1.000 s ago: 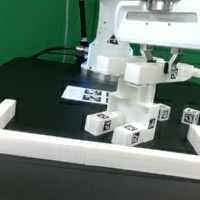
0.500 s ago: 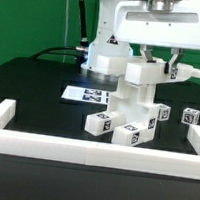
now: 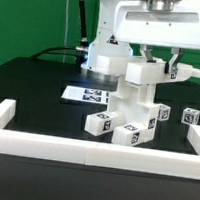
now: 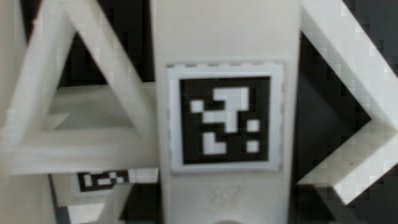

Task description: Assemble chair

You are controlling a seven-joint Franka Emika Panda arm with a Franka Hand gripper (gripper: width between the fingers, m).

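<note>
Nothing moves since earlier frames: gripper (image 3: 151, 62) fingers pinch the top bar (image 3: 146, 73) on the chair (image 3: 129, 116), probably seating it; next calls for a straight push, then release.

A robotics lab: black table (image 3: 29, 90) fenced by white rails (image 3: 53, 145), marker board (image 3: 79, 90), green backdrop (image 3: 28, 9)

Chair (image 3: 135, 104): matte white blocky parts, several joined into an upright stack.
Tags: black-and-white squares on the part faces.
Level bar (image 4: 222, 120): fills the wrist view, one tag on its face.
Small block (image 3: 192, 117): tagged, apart from the stack at the exterior view's right.
Low piece (image 3: 97, 123): at the stack's foot.
</note>
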